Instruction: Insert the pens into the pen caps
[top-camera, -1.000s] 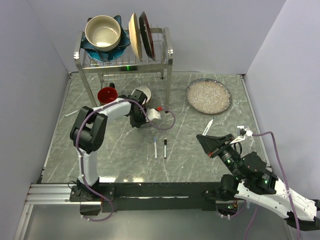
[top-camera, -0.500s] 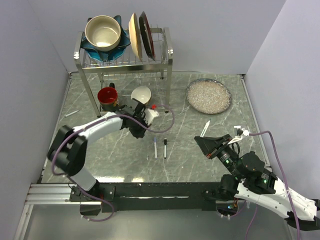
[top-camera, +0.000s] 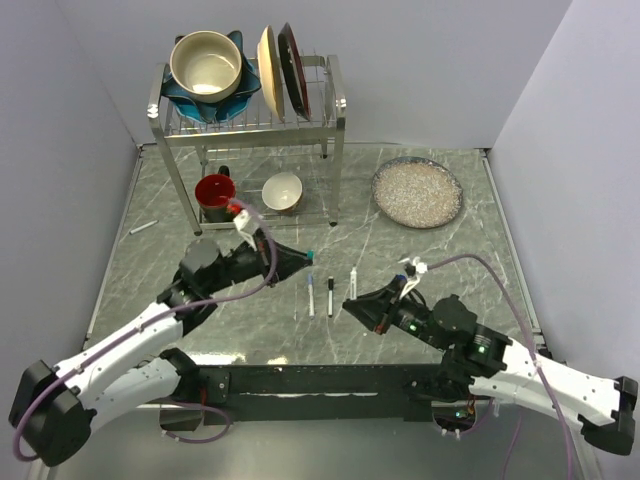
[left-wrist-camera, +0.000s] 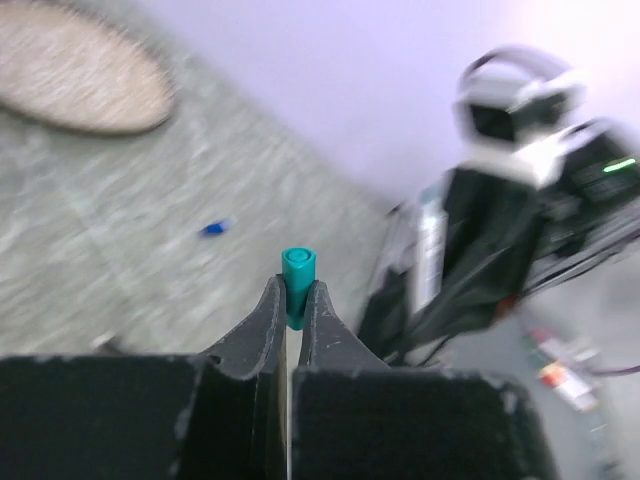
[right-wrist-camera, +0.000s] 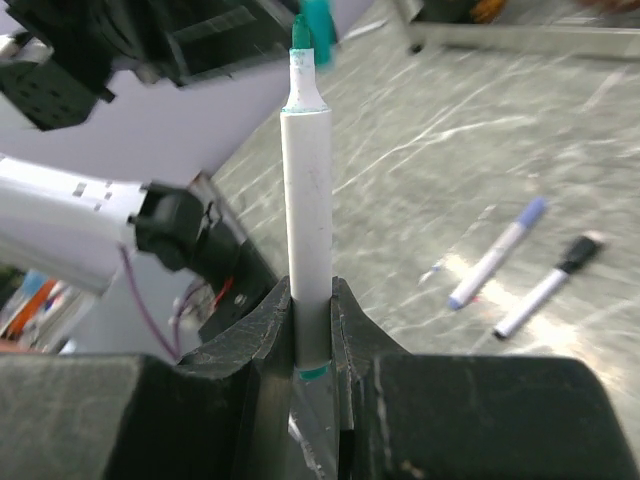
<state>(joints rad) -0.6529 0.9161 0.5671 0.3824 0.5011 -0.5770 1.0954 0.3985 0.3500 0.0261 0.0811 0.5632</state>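
Observation:
My left gripper is shut on the teal cap, which stands out between the fingertips in the left wrist view. My right gripper is shut on the teal-tipped pen. In the right wrist view this white pen stands upright in the jaws, its tip just below the teal cap. The blue pen and black pen lie side by side on the table between the arms, also in the right wrist view. A blue cap lies on the table. The black cap is on the black pen.
A dish rack with bowls and plates stands at the back left. Under it are a red mug and a small bowl. A round plate of grains is at the back right. A slim white stick lies far left.
My left arm swung back from the rack to mid-table with its gripper pointing right. My right arm moved left with the pen until pen tip and cap face each other.

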